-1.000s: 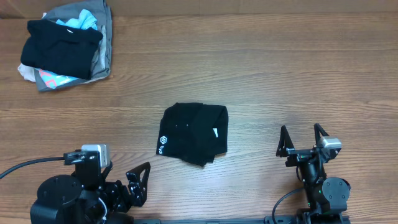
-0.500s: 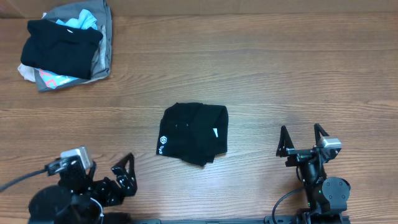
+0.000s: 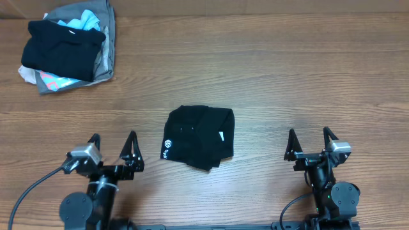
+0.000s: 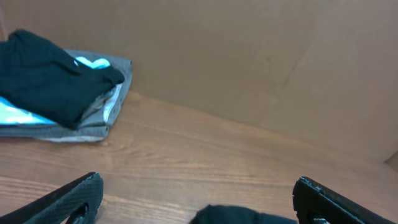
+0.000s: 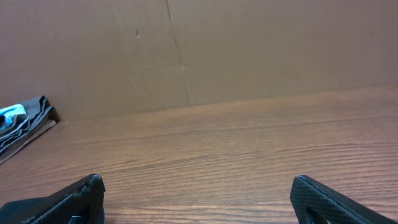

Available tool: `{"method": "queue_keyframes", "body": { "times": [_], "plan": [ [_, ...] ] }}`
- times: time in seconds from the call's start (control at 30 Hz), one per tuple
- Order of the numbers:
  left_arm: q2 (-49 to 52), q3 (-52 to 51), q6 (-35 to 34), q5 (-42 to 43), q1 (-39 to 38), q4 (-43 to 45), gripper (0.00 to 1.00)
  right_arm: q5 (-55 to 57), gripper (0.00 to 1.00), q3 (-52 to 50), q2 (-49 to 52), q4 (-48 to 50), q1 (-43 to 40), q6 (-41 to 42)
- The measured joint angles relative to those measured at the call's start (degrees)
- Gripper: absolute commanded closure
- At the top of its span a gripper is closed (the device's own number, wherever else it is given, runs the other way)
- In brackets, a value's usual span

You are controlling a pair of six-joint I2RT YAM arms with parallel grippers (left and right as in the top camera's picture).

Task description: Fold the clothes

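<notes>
Overhead: black T-shirt (image 3: 199,137) folded compact

1. Setting: a robotics test bench in a lab rather than a home.
2. Two arms are mounted at the near edge of one wood-grain table (image 3: 268,70). The left gripper (image 3: 113,137) and the right gripper (image 3: 310,134) both point across it, fingers spread.
3. A small camera box (image 3: 83,152) sits just behind the left gripper's fingers, and the right gripper carries one too.
4. A black cable (image 3: 29,191) trails loose behind the left gripper.
5. A plain brown panel (image 4: 249,56) closes the table's far edge, straight ahead of both grippers.
6. Work material: a folded black T-shirt (image 3: 198,136) between the grippers and slightly ahead, and a heap of mixed garments (image 3: 67,45) far ahead-left of the left gripper.
</notes>
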Motion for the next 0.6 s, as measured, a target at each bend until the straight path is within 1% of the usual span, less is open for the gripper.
{"method": "queue_keyframes", "body": {
  "times": [0.13,0.33,0.5,0.6],
  "plan": [
    [-0.9,-6.2,0.0,0.0,0.0,6.1,0.00,0.0,0.00,0.0,0.0,0.0,0.0,0.0],
    [-5.8,-11.8,0.0,-1.6,0.0,10.0,0.00,0.0,0.00,0.0,0.0,0.0,0.0,0.0],
    [-6.7,-16.2,0.2,-2.3,0.0,17.7,0.00,0.0,0.00,0.0,0.0,0.0,0.0,0.0],
    [-6.7,-18.9,1.8,-1.7,0.0,23.0,0.00,0.0,0.00,0.0,0.0,0.0,0.0,-0.1]
  ]
}}
